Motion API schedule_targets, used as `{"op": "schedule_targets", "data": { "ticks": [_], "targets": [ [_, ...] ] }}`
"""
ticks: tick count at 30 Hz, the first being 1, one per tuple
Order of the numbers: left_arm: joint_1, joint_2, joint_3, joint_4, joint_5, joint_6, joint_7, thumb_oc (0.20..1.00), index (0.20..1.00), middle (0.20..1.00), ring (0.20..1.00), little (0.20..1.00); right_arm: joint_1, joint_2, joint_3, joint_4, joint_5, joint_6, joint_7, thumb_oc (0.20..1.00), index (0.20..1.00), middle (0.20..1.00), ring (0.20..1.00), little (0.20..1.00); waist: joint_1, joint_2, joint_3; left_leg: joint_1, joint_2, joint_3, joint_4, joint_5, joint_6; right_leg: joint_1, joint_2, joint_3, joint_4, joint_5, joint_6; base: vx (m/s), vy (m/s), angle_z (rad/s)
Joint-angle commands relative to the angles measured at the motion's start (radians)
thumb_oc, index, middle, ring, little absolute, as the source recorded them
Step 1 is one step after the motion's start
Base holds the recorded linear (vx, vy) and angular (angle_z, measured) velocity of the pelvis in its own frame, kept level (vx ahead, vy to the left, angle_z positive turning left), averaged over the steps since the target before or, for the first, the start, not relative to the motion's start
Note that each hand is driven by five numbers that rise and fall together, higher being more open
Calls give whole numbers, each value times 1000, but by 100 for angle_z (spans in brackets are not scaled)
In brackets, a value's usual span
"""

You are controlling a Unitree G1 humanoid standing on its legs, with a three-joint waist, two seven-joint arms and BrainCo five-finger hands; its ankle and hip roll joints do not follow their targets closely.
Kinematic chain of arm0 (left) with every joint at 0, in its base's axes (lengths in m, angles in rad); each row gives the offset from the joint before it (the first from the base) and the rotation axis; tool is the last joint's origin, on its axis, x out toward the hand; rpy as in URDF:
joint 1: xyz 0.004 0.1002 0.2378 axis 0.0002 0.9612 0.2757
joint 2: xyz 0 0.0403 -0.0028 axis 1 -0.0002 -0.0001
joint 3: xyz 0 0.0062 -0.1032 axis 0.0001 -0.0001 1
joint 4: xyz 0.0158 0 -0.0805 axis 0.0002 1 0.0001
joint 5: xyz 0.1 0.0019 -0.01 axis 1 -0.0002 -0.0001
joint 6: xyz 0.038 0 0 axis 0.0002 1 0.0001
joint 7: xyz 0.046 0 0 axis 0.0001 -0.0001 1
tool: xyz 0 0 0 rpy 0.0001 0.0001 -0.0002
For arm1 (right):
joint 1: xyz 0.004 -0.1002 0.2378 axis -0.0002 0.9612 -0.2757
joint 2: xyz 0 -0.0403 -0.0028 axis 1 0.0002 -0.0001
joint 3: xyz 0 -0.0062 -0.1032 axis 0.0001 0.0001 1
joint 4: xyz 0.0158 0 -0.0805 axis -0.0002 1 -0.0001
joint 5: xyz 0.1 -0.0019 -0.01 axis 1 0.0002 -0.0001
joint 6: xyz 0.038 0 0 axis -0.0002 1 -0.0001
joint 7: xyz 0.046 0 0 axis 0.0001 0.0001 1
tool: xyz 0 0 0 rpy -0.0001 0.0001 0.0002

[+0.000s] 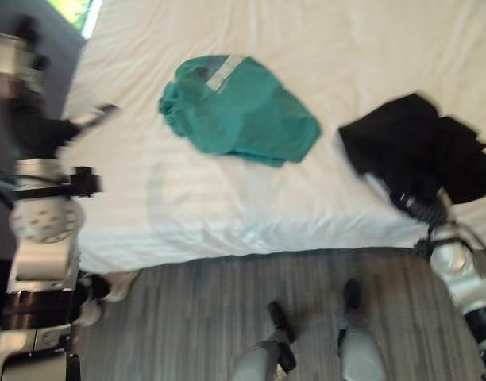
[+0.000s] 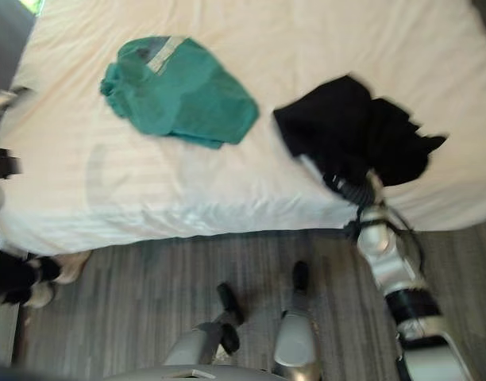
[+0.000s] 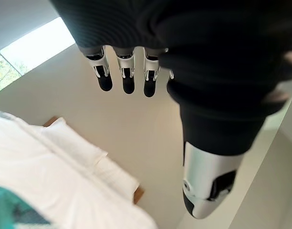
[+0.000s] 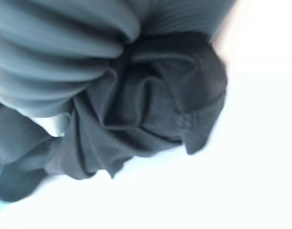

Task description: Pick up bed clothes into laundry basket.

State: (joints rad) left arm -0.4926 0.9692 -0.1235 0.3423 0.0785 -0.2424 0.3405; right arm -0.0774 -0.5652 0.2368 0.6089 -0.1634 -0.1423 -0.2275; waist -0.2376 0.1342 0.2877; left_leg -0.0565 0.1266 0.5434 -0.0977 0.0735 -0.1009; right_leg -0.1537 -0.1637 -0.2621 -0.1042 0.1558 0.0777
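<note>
I have my right hand in the black garment near the bed's front edge, on my right side of the white sheet. In my right wrist view the dark cloth is bunching tight against the ribbed cover, but my fingers are buried in the folds, so I cannot tell whether they are closed on it or lying slack. I am judging that my hand is at the garment's near edge because that is the part closest to me. The teal garment is lying crumpled farther to my left on the sheet, well apart from the black one and touched by nothing. I am moving my raised left hand at the bed's left side, its fingers hanging straight and relaxed with nothing in them.
</note>
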Motion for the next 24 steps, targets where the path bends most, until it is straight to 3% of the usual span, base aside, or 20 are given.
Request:
{"op": "schedule_targets", "data": {
  "ticks": [1, 3, 4, 5, 11, 18, 20, 21, 22, 24],
  "targets": [
    [-256, -3, -87, 228, 344, 177, 171, 1000, 1000, 1000, 1000, 1000, 34, 10, 114, 228, -92, 33, 45, 200, 200, 200, 200, 200, -46, 14, 91, 171, 171, -14, 14, 34, -160, -13, -61, -24, 39, -120, 79, -63, 34, -15],
    [-358, -5, -184, 353, 379, 195, 208, 1000, 1000, 1000, 1000, 1000, 32, 22, 137, 300, -100, 30, 48, 200, 200, 200, 200, 200, -54, -1, 101, 176, 171, 1, 15, 23, -158, -19, -58, -14, 43, -115, 79, -82, 13, -20],
    [-488, -3, -341, 547, 456, 251, 198, 1000, 1000, 1000, 1000, 1000, 25, 22, 194, 429, -136, 44, 56, 200, 200, 200, 200, 200, -90, -19, 115, 169, 171, 26, 16, -3, -153, -60, -51, 8, 56, -100, 86, -115, 21, -37],
    [-543, 4, -406, 603, 500, 269, 188, 1000, 1000, 1000, 1000, 1000, 25, 22, 211, 463, -157, 48, 58, 200, 200, 200, 200, 200, -98, -24, 119, 162, 168, 32, 15, -13, -151, -84, -48, 17, 62, -94, 90, -155, 30, -43],
    [-763, 53, -658, 750, 686, 307, 174, 1000, 1000, 1000, 1000, 1000, 128, 66, 261, 557, -191, 40, 115, 200, 200, 200, 200, 200, -98, -48, 97, 53, 161, 42, 10, -17, -149, -236, -36, 42, 62, -43, 120, -78, -26, -40],
    [-835, 114, -755, 824, 703, 289, 91, 1000, 1000, 1000, 1000, 1000, 155, 106, 221, 562, -60, 41, 167, 200, 200, 200, 200, 200, -118, -59, 125, -26, 164, 42, 10, 16, -155, -316, -46, 55, 53, -8, 129, -22, -15, -3],
    [-821, 113, -760, 864, 707, 282, 41, 1000, 1000, 1000, 1000, 1000, 72, 176, 260, 531, -6, 52, 166, 200, 200, 200, 200, 200, -103, -49, 131, -49, 161, 33, 10, 16, -156, -336, -49, 57, 49, -2, 130, -12, -2, 2],
    [-792, 98, -780, 931, 700, 262, -82, 545, 545, 545, 545, 545, 55, 174, 249, 535, 29, 60, 184, 200, 200, 200, 200, 200, -112, -50, 141, -68, 162, 38, 10, 23, -159, -364, -48, 65, 47, 7, 130, -16, 36, -6],
    [-772, 95, -778, 951, 696, 250, -133, 200, 200, 200, 200, 200, 33, 166, 240, 539, 48, 71, 186, 200, 200, 200, 200, 200, -113, -50, 144, -79, 163, 38, 10, 26, -160, -377, -47, 70, 46, 11, 131, -22, 28, -11],
    [-732, 92, -758, 956, 659, 230, -184, 200, 200, 200, 200, 200, -14, 152, 230, 560, 83, 96, 199, 200, 200, 200, 200, 200, -109, -51, 144, -96, 164, 34, 10, 27, -159, -389, -46, 76, 44, 15, 130, -7, -12, -11]
  ]
}}
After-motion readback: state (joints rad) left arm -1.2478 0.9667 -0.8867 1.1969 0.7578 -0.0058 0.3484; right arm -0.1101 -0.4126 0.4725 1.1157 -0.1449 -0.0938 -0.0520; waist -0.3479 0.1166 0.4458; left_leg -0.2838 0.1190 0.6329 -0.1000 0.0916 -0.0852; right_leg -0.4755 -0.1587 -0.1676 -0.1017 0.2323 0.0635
